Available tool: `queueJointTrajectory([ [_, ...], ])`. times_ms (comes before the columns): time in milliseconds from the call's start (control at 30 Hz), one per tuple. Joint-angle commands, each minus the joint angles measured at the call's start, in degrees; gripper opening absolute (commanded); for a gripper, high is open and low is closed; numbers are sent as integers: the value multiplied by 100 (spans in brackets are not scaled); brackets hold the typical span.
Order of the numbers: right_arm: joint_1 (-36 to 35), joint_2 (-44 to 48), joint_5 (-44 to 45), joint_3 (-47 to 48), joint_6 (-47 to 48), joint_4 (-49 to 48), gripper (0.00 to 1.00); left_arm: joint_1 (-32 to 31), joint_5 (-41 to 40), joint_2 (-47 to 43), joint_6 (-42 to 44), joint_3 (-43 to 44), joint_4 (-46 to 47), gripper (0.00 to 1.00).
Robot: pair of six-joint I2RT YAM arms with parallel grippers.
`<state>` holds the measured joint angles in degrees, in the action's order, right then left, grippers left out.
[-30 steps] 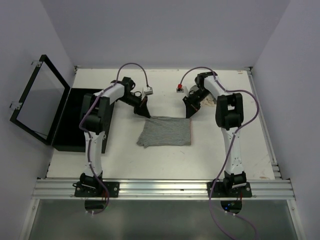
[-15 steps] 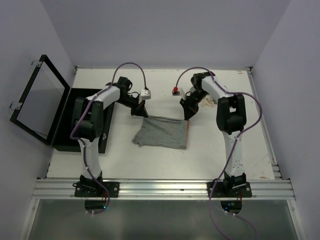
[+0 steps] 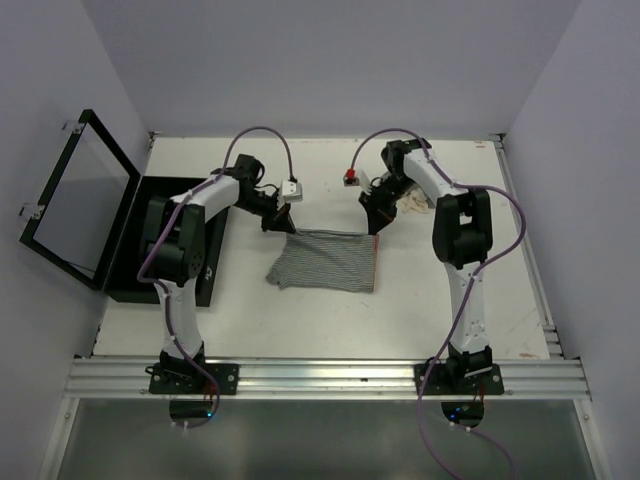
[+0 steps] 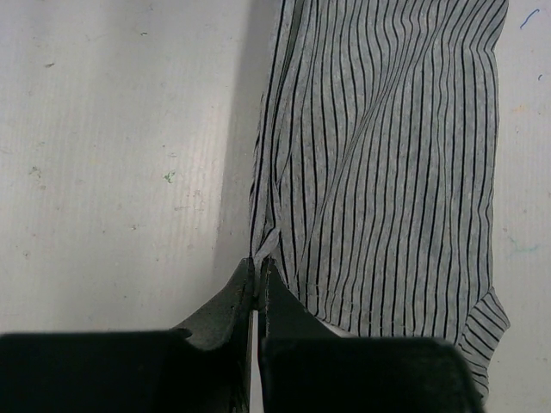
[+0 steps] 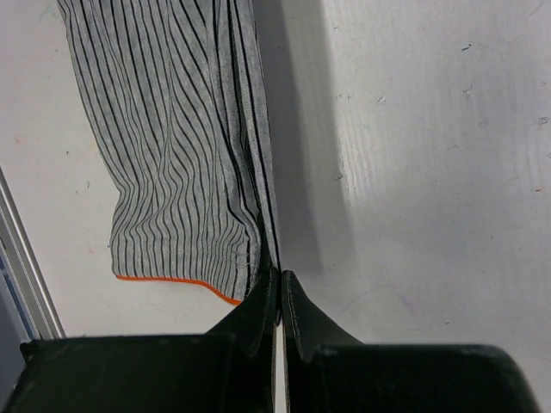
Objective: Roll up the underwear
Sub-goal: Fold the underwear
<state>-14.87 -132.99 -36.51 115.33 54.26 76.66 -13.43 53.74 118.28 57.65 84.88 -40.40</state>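
A: Checked the grip on both sides?

B: Checked. Found the left gripper (image 3: 283, 222) clamped on the far left corner of the underwear (image 3: 325, 262), and the right gripper (image 3: 374, 228) clamped on the far right corner, beside the orange trim (image 5: 172, 281). Saw cloth nipped right at the fingertips in both wrist views.

A: And placed where?

B: Spread on the white table (image 3: 450, 300) between the two arms, with stripes side to side. Far edge apparently raised a little, near part flat. Kept well apart from the black box (image 3: 150, 240) at the left.

A: Judged the step how?

B: As stretching and laying out before the first turn of the roll. Needed, by my reckoning: equal height at both corners, a gentle outward pull to clear the wrinkles down the middle, then a level set-down. Risked a slip otherwise, given so thin a bite of fabric.

A: Compared against a second earlier?

B: Did. Noted the garment dragged slightly leftward and skewed, with the near left corner further out. Noted the right gripper shifted leftward too. Saw little change over the last half second.
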Motion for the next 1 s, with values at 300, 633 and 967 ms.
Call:
queueJointTrajectory([
  [300,81,-990,-356,946,-503,647,31,-19,-21,186,-210,151,279,0],
  [633,512,-1739,-1208,1502,-1409,1113,69,-19,-30,319,-210,169,305,0],
  [967,468,-1089,-498,-45,-1621,235,68,-19,14,319,-298,195,323,0],
])
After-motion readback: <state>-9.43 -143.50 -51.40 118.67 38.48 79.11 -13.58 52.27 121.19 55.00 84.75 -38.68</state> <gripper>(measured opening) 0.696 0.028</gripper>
